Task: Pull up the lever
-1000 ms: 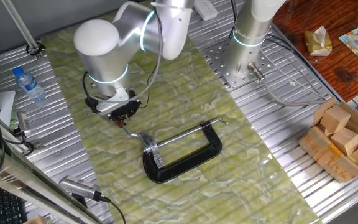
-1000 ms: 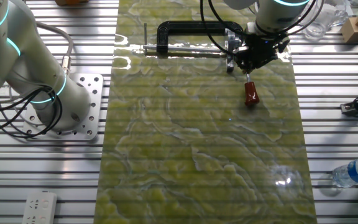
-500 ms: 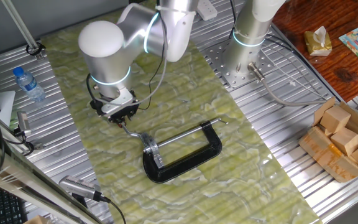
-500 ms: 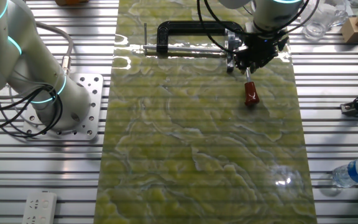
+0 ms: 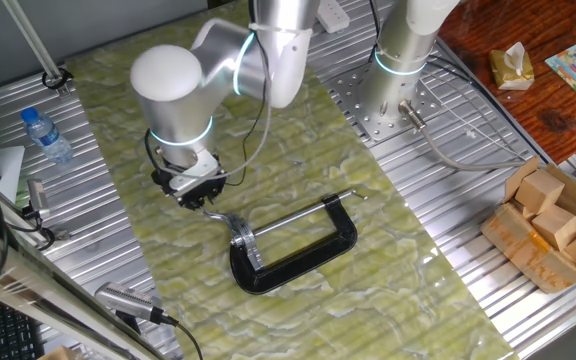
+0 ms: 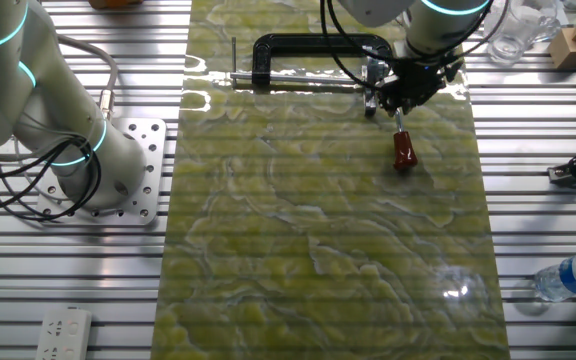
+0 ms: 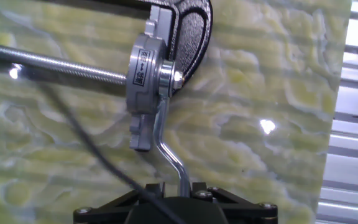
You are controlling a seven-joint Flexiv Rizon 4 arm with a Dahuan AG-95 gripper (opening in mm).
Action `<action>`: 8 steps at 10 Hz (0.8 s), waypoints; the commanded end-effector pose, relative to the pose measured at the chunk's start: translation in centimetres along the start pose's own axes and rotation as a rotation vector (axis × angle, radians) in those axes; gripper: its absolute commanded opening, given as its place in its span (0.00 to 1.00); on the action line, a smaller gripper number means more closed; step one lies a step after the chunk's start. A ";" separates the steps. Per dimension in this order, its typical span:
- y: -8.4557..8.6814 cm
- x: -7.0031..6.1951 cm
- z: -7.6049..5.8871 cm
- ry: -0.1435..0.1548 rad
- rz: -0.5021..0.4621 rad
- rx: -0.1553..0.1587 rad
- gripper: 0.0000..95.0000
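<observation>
Thin bent silver rod lever with red-brown knob (image 6: pixel 403 148) lies flat on the green-mat counter (image 6: pixel 318 250), joined to the black C-clamp (image 5: pixel 298 250). Pincer (image 6: pixel 400 105) sits low over the rod for grip; whether spread or pinching, cannot tell.

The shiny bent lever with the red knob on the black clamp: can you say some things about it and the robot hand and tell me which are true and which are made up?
1. The thin bent silver lever joins the clamp's silver bracket. True.
2. The lever's red-brown rounded knob is blue. False: it is red-brown.
3. The black two-finger gripper is over the lever's rod, between the bracket and the knob. True.
4. The black C-shaped clamp stands upright on its end. False: it lies flat on the green mat.
5. A plastic water bottle lies on the mat beside the clamp. False: it lies off the mat, on the ribbed metal table.
</observation>
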State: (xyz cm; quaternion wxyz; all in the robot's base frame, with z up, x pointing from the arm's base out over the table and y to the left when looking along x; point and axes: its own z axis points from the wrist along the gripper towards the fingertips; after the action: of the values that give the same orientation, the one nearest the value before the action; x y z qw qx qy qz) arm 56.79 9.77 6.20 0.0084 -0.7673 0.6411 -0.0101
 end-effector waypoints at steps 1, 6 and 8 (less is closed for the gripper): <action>0.0 -0.4 0.8 -0.013 -0.009 0.002 0.20; 0.0 -1.0 1.2 -0.009 -0.030 0.014 0.20; 0.1 -1.1 1.5 -0.009 -0.039 0.024 0.20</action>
State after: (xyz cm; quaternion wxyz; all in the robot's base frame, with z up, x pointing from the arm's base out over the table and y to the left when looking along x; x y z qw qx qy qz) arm 56.52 10.87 4.78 0.0202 -0.7799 0.6254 -0.0144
